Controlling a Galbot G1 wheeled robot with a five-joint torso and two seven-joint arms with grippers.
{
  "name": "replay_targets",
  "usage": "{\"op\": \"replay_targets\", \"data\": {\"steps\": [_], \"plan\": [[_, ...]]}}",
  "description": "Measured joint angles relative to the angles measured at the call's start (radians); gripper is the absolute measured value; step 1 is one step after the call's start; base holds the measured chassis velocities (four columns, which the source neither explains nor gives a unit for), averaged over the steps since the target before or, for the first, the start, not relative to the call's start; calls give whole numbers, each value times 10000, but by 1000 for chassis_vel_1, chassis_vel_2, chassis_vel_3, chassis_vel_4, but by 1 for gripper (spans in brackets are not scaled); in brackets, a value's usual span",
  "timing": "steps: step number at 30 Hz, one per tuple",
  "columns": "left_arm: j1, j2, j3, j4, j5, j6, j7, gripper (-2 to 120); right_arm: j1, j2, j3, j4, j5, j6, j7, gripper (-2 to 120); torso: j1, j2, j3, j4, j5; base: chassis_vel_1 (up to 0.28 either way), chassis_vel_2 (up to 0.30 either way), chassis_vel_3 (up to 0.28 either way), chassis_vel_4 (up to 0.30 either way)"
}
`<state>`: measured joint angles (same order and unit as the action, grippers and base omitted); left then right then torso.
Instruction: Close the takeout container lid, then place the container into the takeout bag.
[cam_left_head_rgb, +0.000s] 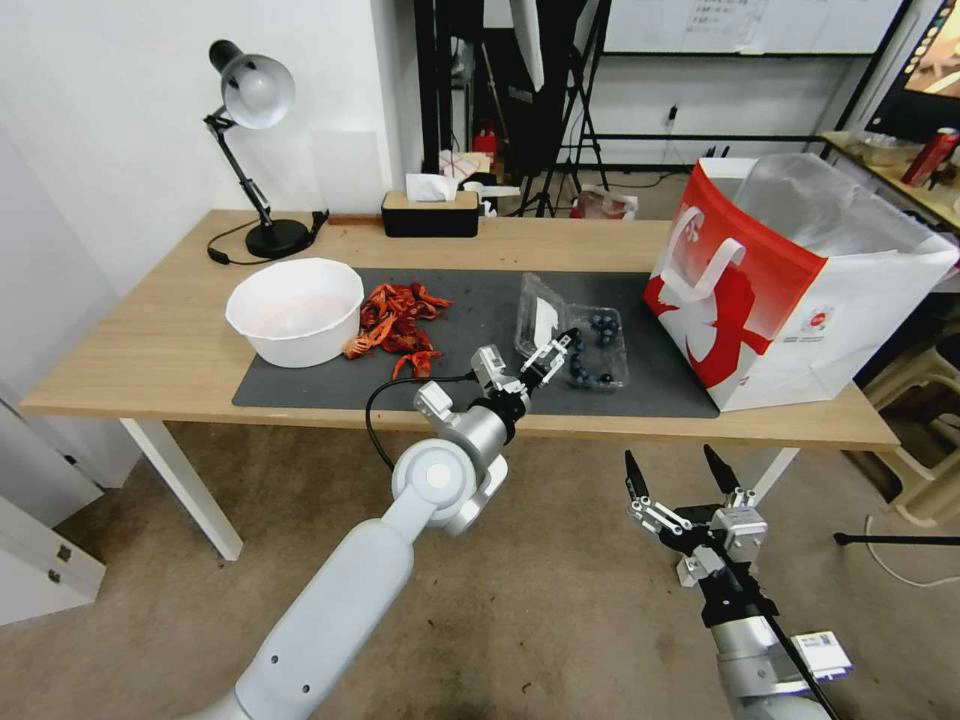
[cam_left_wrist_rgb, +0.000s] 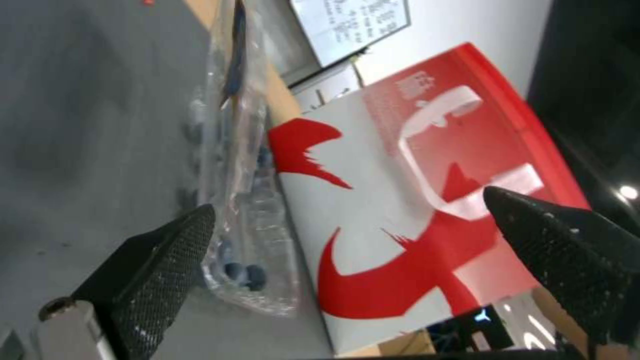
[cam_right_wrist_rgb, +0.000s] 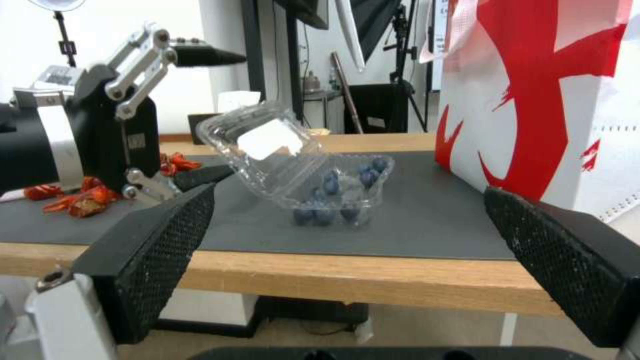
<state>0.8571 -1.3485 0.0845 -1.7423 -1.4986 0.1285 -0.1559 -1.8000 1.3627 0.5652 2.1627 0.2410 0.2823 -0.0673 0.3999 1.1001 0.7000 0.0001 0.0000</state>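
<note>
The container (cam_left_head_rgb: 597, 350), a small clear clamshell with dark blueberries, sits on the dark mat (cam_left_head_rgb: 460, 300) near the table's front edge. The takeout container lid (cam_left_head_rgb: 538, 318) stands tilted open on its left side; its white sticker shows in the right wrist view (cam_right_wrist_rgb: 270, 140). My left gripper (cam_left_head_rgb: 553, 362) is open just left of the lid, fingers spread one above the other (cam_right_wrist_rgb: 217, 115). The red-and-white takeout bag (cam_left_head_rgb: 790, 290) stands open to the right of the container (cam_left_wrist_rgb: 247, 210), close beside it (cam_left_wrist_rgb: 413, 200). My right gripper (cam_left_head_rgb: 680, 475) is open in front of the table's front edge, facing the container (cam_right_wrist_rgb: 340, 187).
A white bowl (cam_left_head_rgb: 295, 310) and red crayfish shells (cam_left_head_rgb: 400, 325) lie on the mat's left part. A desk lamp (cam_left_head_rgb: 250, 110) and a tissue box (cam_left_head_rgb: 430, 212) stand at the back. The table's front edge (cam_left_head_rgb: 600, 425) runs between my right gripper and the container.
</note>
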Motion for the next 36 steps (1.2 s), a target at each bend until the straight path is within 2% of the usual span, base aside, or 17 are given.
{"op": "replay_targets", "data": {"steps": [3,5,10,13,18,20,31,36], "plan": [[12,20,-1,0,63,14,227,100,-23,7,-3,20,-20,9,0,100,1,0,0,-1,0,0,0,0,0],[16,77,-4,26,192,39,718,100,-75,16,-5,63,-53,46,1,100,1,0,0,-1,0,0,0,0,0],[-11,162,-17,93,303,73,1197,100,-151,19,-2,103,-91,99,1,100,0,0,0,-1,-1,0,0,0,0],[-105,264,-26,213,431,200,1719,100,-210,44,0,119,-134,154,0,100,0,0,0,-1,-1,0,0,0,0],[-255,327,-24,309,448,290,2024,100,-228,52,-2,135,-175,168,0,100,0,0,0,-1,-1,0,0,0,0],[-449,384,-29,423,444,437,2390,100,-257,63,-1,181,-217,179,-1,100,1,0,0,-1,0,0,0,0,0],[-846,298,71,914,338,819,3034,100,-286,89,18,248,-282,183,-1,100,0,0,0,-1,0,0,0,0,0],[-1073,259,115,1080,198,899,3092,100,-279,152,12,232,-328,185,-1,100,0,-1,0,-1,0,0,0,0,0]]}}
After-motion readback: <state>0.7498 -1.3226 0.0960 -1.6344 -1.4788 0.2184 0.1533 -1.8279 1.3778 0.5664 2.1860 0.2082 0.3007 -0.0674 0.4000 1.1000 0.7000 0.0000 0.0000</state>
